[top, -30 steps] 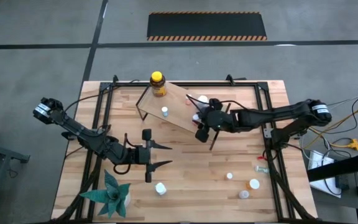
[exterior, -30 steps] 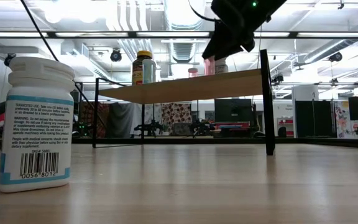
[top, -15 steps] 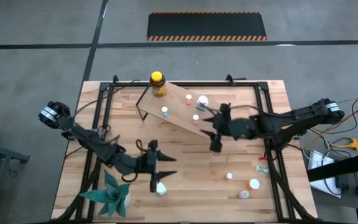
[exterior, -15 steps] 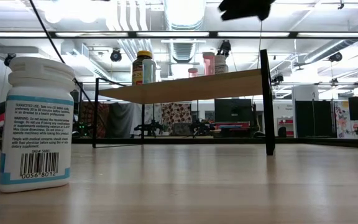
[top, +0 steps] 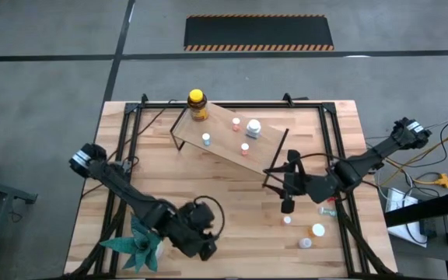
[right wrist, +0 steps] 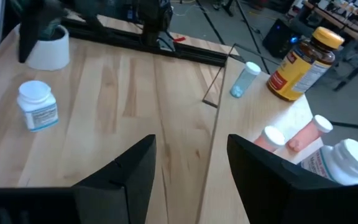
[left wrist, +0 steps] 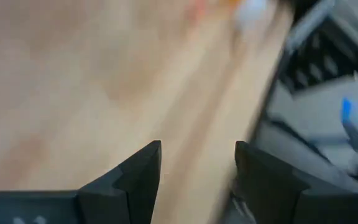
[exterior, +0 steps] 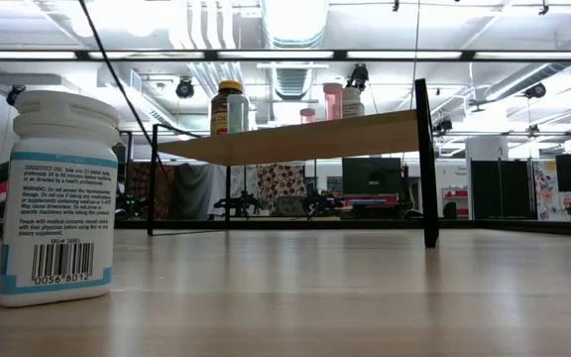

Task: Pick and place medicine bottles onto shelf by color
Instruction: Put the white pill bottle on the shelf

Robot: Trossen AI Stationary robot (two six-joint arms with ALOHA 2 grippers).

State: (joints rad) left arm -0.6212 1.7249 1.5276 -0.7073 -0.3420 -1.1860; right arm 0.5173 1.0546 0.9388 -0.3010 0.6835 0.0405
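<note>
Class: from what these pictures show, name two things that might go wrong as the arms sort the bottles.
1. The left tool, open and empty, sits close beside the paper plant; it might snag it.
2. The shelf already carries several crowded bottles; placing another might topple one.

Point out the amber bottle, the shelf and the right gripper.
amber bottle (top: pixel 197 104), high view, on its yellow cap.
shelf (top: pixel 222 137), high view, bare board.
right gripper (right wrist: pixel 190 163), right wrist view, between its open fingers.
</note>
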